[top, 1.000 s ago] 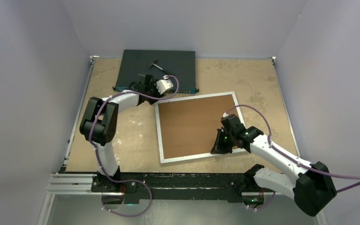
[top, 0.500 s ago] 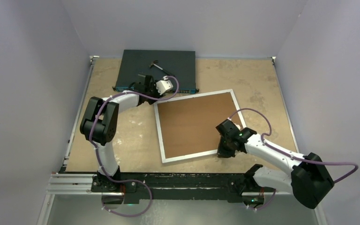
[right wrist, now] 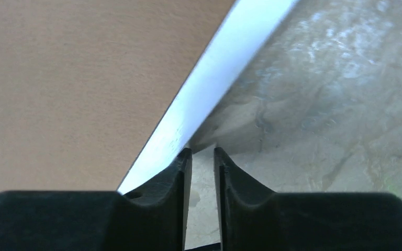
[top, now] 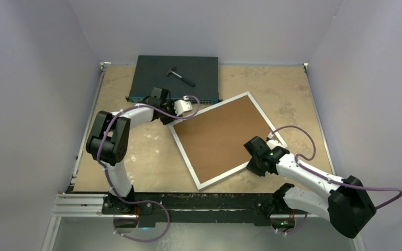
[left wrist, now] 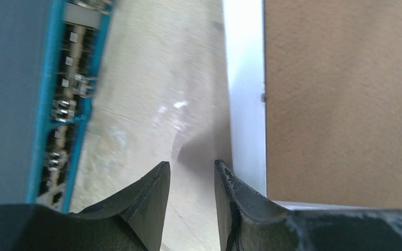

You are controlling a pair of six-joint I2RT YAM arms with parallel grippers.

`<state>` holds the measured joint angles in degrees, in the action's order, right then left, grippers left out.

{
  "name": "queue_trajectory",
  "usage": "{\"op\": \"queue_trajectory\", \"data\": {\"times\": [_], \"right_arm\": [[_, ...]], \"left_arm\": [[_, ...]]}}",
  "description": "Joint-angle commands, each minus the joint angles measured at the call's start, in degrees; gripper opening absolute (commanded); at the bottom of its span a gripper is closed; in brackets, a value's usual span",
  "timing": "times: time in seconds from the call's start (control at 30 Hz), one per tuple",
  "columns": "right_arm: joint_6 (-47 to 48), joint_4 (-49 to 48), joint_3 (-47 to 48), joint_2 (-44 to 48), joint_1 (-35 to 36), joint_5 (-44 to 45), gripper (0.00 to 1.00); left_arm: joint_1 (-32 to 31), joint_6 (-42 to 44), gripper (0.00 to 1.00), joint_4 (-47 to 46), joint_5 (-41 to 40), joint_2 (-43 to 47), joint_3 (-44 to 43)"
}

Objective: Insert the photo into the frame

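The frame [top: 209, 109] lies flat on the table with its back up, a thin white border around the brown backing board [top: 222, 137]. It sits turned at an angle. The photo is not in view. My left gripper [top: 167, 118] is at the frame's left corner, jaws a little apart and empty; its right finger [left wrist: 241, 204] rests against the white border [left wrist: 246, 94]. My right gripper [top: 252, 167] is at the frame's near right edge, jaws almost together with nothing between them; its left finger [right wrist: 172, 183] touches the border [right wrist: 214, 78].
A dark flat network switch box [top: 175, 78] lies at the back left with a small hammer-like tool [top: 180, 76] on top; its port side shows in the left wrist view [left wrist: 63, 104]. White walls enclose the table on three sides.
The frame has turned counter-clockwise on the table. My right gripper has moved toward the near right along its edge. My left gripper has dropped slightly to the frame's left corner.
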<state>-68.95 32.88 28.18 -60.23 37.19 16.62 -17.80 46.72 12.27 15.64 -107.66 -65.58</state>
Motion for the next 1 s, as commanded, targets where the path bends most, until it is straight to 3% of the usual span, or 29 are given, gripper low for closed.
{"op": "queue_trajectory", "data": {"times": [0.0,0.1,0.27,0.6,0.8,0.97], "right_arm": [[-4.01,-5.94,-0.42,0.23,-1.82,3.89,0.35],[-2.97,-8.33,-0.64,0.57,-4.30,3.86,0.45],[1.87,-12.10,2.04,-1.89,-10.08,4.83,0.53],[12.81,-23.73,4.17,-9.01,-28.02,-1.76,0.49],[13.77,-25.86,8.95,-15.96,-31.07,-3.96,0.46],[14.43,-25.27,10.18,-15.33,-31.90,-2.97,0.47]], "left_arm": [[-2.36,3.49,0.36,14.80,8.18,4.83,6.03],[-3.87,4.07,0.36,17.46,10.36,7.13,7.90],[-6.61,3.76,0.36,19.24,12.82,8.51,9.10],[-8.83,2.06,0.36,20.63,18.11,8.72,9.20],[-9.03,3.31,0.39,22.90,17.33,7.98,7.59],[-3.99,10.12,0.46,31.99,16.50,9.87,-0.21]]}}
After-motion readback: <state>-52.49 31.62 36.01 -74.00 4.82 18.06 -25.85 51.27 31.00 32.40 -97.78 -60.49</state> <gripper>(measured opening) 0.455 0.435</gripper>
